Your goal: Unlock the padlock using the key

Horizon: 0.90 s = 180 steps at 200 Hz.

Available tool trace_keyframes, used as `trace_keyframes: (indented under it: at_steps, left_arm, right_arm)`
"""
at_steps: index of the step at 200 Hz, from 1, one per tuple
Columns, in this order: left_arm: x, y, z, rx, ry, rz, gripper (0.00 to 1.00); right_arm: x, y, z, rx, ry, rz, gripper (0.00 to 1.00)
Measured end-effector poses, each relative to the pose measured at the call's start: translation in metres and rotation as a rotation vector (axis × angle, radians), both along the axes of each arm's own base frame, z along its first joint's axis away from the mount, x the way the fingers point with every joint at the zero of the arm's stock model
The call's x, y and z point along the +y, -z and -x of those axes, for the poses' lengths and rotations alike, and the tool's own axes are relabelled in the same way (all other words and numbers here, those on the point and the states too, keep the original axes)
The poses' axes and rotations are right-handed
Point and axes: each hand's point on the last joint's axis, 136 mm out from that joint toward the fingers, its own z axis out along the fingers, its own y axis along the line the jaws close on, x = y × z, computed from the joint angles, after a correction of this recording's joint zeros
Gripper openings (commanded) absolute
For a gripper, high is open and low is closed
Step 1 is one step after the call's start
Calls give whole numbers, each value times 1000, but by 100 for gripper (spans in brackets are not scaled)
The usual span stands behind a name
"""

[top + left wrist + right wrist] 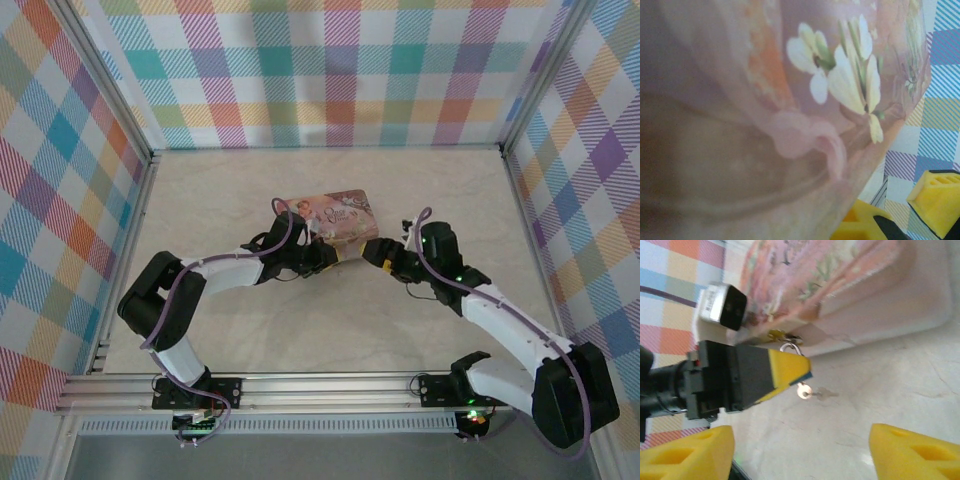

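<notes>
Pink-and-brown illustrated tin [765, 125] presses close against the left wrist lens. Just off the tin's near edge sits the left gripper [322, 256]. One of its yellow fingers [787, 369] shows from the right wrist, and they are clenched. Held in the left fingers, near the tin's edge, is the small padlock [776, 334], with its silver shackle showing. Slightly farther from the tin, the key [803, 390] sticks out of the padlock, above the surface [880, 390]. Beyond the key from the tin hovers the right gripper [802, 440], fingers released and spread wide. The step in hand looks like grasping the key. Next, the right fingers should descend and pinch its round head, with the blade already in the padlock.
</notes>
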Motion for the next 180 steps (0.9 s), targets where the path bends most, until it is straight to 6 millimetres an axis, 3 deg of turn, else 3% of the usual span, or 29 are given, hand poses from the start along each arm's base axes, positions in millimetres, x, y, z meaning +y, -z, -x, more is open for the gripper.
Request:
trace_keyframes:
  at_steps: [49,100,180]
  left_arm:
    - [-4,-7,0,6,18,8,2]
    - [-5,-10,2,15,37,6,2]
    - [-8,-17,3,16,53,17,2]
  right_arm:
    - [15,3,16,-83,-156,224,54]
    - [36,31,28,-136,-293,402,50]
    - [56,38,11,-240,-343,541,48]
